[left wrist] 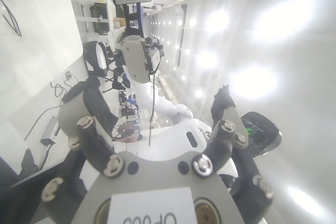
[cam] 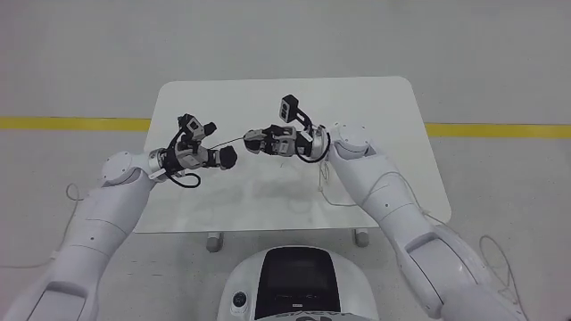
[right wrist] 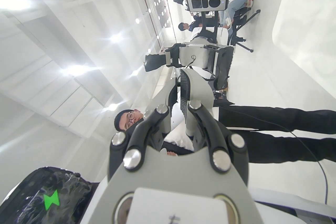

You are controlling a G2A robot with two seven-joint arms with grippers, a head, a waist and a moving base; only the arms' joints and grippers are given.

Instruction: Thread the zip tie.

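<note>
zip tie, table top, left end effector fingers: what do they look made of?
The zip tie is a thin dark strip, slightly bowed: probably plastic. The table has a smooth white top with soft sheen: laminate or painted board, cannot tell. The left end effector has fingers of brushed grey metal plate with screw heads, tips under a matt black wrap, rubber or cloth.

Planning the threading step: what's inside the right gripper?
A thin black zip tie sticks out of the right gripper toward the open left gripper. Its gripped end is hidden inside that grip.
</note>
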